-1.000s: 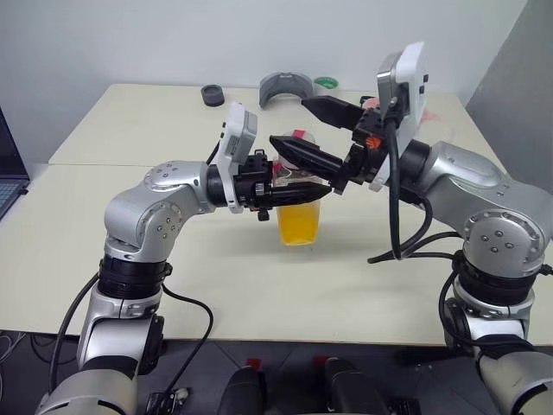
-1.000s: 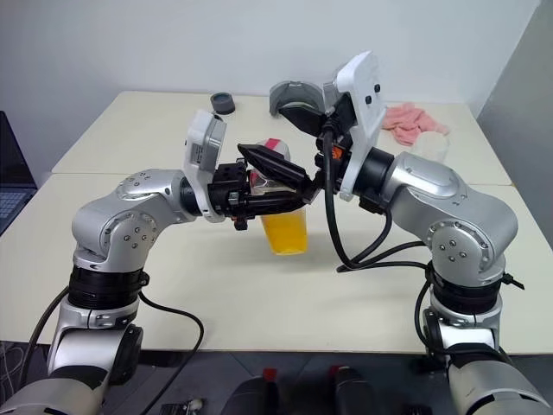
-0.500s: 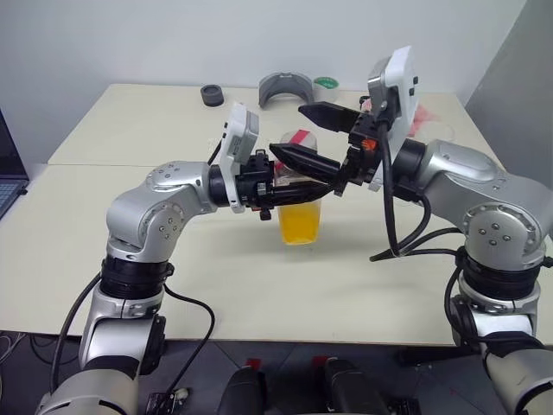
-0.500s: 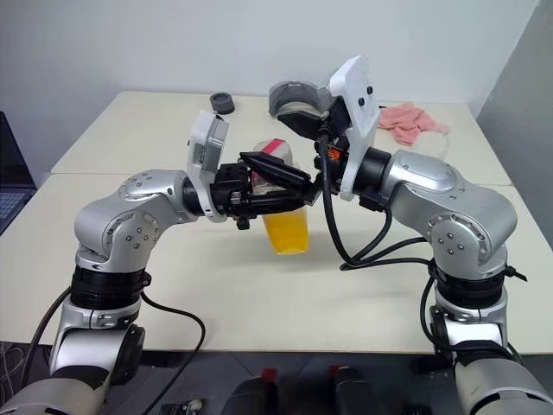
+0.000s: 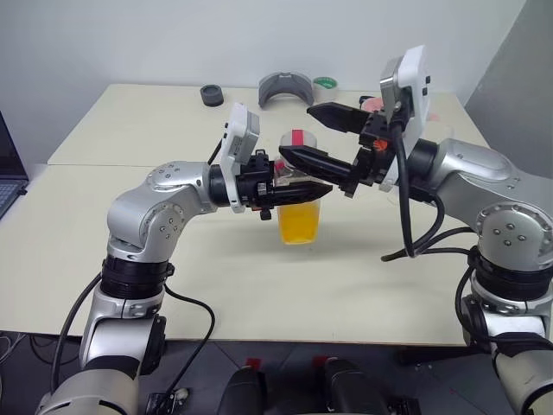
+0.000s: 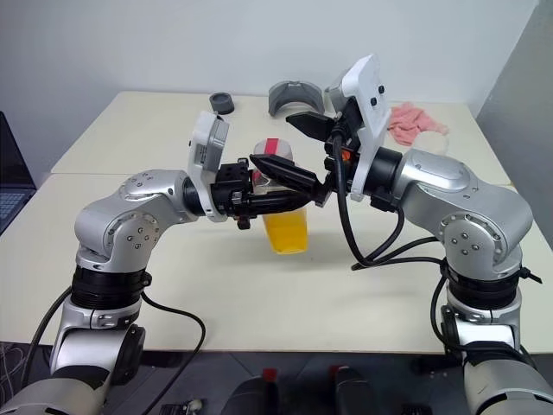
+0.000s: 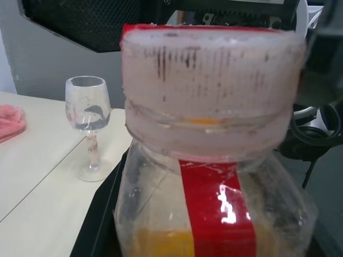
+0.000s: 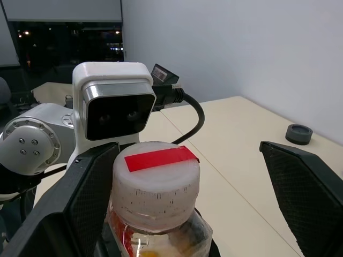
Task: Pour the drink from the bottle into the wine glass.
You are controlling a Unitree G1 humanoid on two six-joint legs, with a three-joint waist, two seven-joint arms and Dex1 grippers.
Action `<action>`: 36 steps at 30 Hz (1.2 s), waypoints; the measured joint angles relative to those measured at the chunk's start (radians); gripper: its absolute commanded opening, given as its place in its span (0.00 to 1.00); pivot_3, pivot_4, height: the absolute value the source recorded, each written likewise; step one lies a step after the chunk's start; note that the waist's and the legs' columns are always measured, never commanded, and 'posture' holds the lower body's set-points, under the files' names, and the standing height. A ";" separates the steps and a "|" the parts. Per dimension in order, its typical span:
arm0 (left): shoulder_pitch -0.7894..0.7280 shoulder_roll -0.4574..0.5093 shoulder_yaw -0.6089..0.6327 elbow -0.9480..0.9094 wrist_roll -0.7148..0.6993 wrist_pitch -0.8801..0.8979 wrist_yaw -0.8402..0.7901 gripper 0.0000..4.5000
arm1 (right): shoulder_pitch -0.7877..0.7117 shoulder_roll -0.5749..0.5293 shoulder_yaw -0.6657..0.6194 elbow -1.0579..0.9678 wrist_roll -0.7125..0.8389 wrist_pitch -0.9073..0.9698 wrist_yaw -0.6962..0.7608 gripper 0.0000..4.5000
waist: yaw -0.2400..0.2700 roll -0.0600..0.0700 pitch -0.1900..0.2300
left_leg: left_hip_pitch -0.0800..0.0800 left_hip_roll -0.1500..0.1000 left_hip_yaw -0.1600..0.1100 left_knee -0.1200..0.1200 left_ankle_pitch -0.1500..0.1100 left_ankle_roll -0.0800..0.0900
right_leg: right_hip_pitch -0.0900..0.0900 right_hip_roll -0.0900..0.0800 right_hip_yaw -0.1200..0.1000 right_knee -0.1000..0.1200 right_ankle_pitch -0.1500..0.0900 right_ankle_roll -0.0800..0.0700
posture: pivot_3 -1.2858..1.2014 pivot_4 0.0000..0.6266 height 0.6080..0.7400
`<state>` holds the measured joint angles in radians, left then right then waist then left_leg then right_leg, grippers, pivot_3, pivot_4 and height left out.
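The left hand (image 5: 289,192) grips the bottle (image 5: 298,203) upright above mid-tabletop (image 5: 130,121). The right hand (image 5: 311,137) spreads wide around its cap (image 8: 155,184). The wine glass (image 7: 88,126) stands well apart near the tabletop's edge.

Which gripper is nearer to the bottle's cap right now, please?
The right. The right gripper stands open with a finger on either side of the cap, not closed on it. The left gripper is lower, shut on the bottle below the cap.
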<state>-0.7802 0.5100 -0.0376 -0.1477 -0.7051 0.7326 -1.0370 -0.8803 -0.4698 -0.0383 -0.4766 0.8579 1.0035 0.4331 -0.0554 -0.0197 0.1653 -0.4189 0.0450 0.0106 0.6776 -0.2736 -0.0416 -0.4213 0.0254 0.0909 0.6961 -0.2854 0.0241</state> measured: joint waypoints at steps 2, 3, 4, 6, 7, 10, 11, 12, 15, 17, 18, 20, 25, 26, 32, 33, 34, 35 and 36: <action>0.000 0.000 0.000 0.000 0.000 0.000 0.000 0.44 | 0.003 -0.003 -0.005 -0.002 0.008 0.004 -0.002 0.99 | 0.000 0.000 0.000 | 0.000 0.000 0.000 0.000 0.000 0.000 | 0.000 0.000 0.000 0.000 0.000 0.000 | 0.52 0.24 1.00; 0.000 0.000 0.000 0.000 0.000 0.000 0.000 0.44 | 0.005 -0.005 -0.009 -0.003 0.012 0.006 -0.002 0.99 | 0.000 0.000 0.000 | 0.000 0.000 0.000 0.000 0.000 0.000 | 0.000 0.000 0.000 0.000 0.000 0.000 | 0.52 0.24 1.00; 0.000 0.000 0.000 0.001 0.000 0.000 -0.001 0.44 | 0.006 -0.009 -0.011 -0.003 0.018 0.007 -0.002 0.99 | 0.000 0.000 0.000 | 0.000 0.000 0.000 0.000 0.000 0.000 | 0.000 0.000 0.000 0.000 0.000 0.000 | 0.52 0.24 1.00; -0.001 0.000 0.000 0.004 0.001 -0.001 -0.001 0.44 | 0.007 -0.017 -0.017 -0.005 0.025 0.010 -0.002 0.99 | 0.000 0.000 0.000 | 0.000 0.000 0.000 0.000 0.000 0.000 | 0.000 0.000 0.000 0.000 0.000 0.000 | 0.52 0.24 1.00; -0.001 0.000 0.000 0.006 0.001 -0.001 -0.002 0.44 | 0.007 -0.022 -0.018 -0.006 0.028 0.010 -0.002 0.99 | 0.000 0.000 0.000 | 0.000 0.000 0.000 0.000 0.000 0.000 | 0.000 0.000 0.000 0.000 0.000 0.000 | 0.52 0.24 1.00; -0.003 0.000 0.000 0.010 0.002 -0.001 -0.004 0.44 | 0.009 -0.027 -0.019 -0.010 0.029 0.010 -0.004 0.99 | 0.000 0.000 0.000 | 0.000 0.000 0.000 0.000 0.000 0.000 | 0.000 0.000 0.000 0.000 0.000 0.000 | 0.52 0.24 1.00; -0.003 0.000 0.000 0.010 0.002 -0.001 -0.004 0.44 | 0.010 -0.031 -0.020 -0.013 0.030 0.010 -0.004 0.99 | 0.000 0.000 0.000 | 0.000 0.000 0.000 0.000 0.000 0.000 | 0.000 0.000 0.000 0.000 0.000 0.000 | 0.52 0.24 1.00; -0.003 0.000 0.000 0.011 0.003 -0.001 -0.004 0.44 | 0.011 -0.034 -0.020 -0.016 0.031 0.010 -0.004 0.99 | 0.000 0.000 0.000 | 0.000 0.000 0.000 0.000 0.000 0.000 | 0.000 0.000 0.000 0.000 0.000 0.000 | 0.52 0.24 1.00; -0.003 0.000 0.000 0.011 0.004 -0.001 -0.004 0.44 | 0.021 -0.039 -0.028 -0.022 0.038 0.010 -0.004 0.99 | 0.000 0.000 0.000 | 0.000 0.000 0.000 0.000 0.000 0.000 | 0.000 0.000 0.000 0.000 0.000 0.000 | 0.52 0.24 1.00; -0.003 0.000 0.000 0.012 0.005 -0.001 -0.004 0.44 | 0.028 -0.045 -0.033 -0.025 0.046 0.010 -0.004 0.99 | 0.000 0.000 0.000 | 0.000 0.000 0.000 0.000 0.000 0.000 | 0.000 0.000 0.000 0.000 0.000 0.000 | 0.52 0.24 1.00; -0.003 0.000 0.000 0.012 0.005 -0.001 -0.004 0.44 | 0.029 -0.049 -0.037 -0.026 0.050 0.010 -0.004 0.99 | 0.000 0.000 0.000 | 0.000 0.000 0.000 0.000 0.000 0.000 | 0.000 0.000 0.000 0.000 0.000 0.000 | 0.52 0.24 1.00; -0.003 0.000 0.000 0.015 0.005 -0.001 -0.004 0.44 | 0.030 -0.061 -0.038 -0.029 0.051 0.010 -0.003 0.99 | 0.000 0.000 0.000 | 0.000 0.000 0.000 0.000 0.000 0.000 | 0.000 0.000 0.000 0.000 0.000 0.000 | 0.52 0.24 1.00; -0.003 0.001 0.000 0.028 0.006 -0.001 -0.004 0.44 | 0.036 -0.074 -0.039 -0.028 0.051 0.010 -0.002 0.99 | 0.000 0.000 0.000 | 0.000 0.000 0.000 0.000 0.000 0.000 | 0.000 0.000 0.000 0.000 0.000 0.000 | 0.52 0.24 1.00; -0.003 0.001 0.000 0.028 0.006 -0.001 -0.004 0.44 | 0.037 -0.076 -0.039 -0.028 0.051 0.010 -0.002 0.99 | 0.000 0.000 0.000 | 0.000 0.000 0.000 0.000 0.000 0.000 | 0.000 0.000 0.000 0.000 0.000 0.000 | 0.52 0.24 1.00; -0.003 0.001 0.000 0.029 0.007 -0.001 -0.004 0.44 | 0.043 -0.083 -0.041 -0.028 0.051 0.004 0.000 0.99 | 0.000 0.000 0.000 | 0.000 0.000 0.000 0.000 0.000 0.000 | 0.000 0.000 0.000 0.000 0.000 0.000 | 0.52 0.24 1.00; -0.003 0.001 0.000 0.029 0.007 -0.001 -0.004 0.44 | 0.043 -0.084 -0.042 -0.028 0.051 0.004 0.001 0.99 | 0.000 0.000 0.000 | 0.000 0.000 0.000 0.000 0.000 0.000 | 0.000 0.000 0.000 0.000 0.000 0.000 | 0.52 0.24 1.00; -0.003 0.001 0.000 0.029 0.007 -0.001 -0.004 0.44 | 0.044 -0.086 -0.043 -0.028 0.051 0.003 0.001 0.99 | 0.000 0.000 0.000 | 0.000 0.000 0.000 0.000 0.000 0.000 | 0.000 0.000 0.000 0.000 0.000 0.000 | 0.52 0.24 1.00; -0.003 0.001 0.000 0.029 0.007 -0.001 -0.004 0.44 | 0.045 -0.090 -0.045 -0.028 0.051 0.003 0.001 0.99 | 0.000 0.000 0.000 | 0.000 0.000 0.000 0.000 0.000 0.000 | 0.000 0.000 0.000 0.000 0.000 0.000 | 0.52 0.24 1.00; -0.003 0.001 0.002 0.029 0.007 -0.001 -0.004 0.44 | 0.047 -0.093 -0.048 -0.027 0.051 0.002 0.002 0.99 | 0.000 0.000 0.000 | 0.000 0.000 0.000 0.000 0.000 0.000 | 0.000 0.000 0.000 0.000 0.000 0.000 | 0.52 0.24 1.00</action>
<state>-0.7833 0.5110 -0.0360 -0.1188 -0.6983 0.7318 -1.0411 -0.8333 -0.5632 -0.0865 -0.5038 0.9091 1.0058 0.4348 -0.0549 -0.0197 0.1653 -0.4190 0.0450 0.0107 0.6776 -0.2736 -0.0416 -0.4212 0.0255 0.0912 0.6959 -0.2854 0.0242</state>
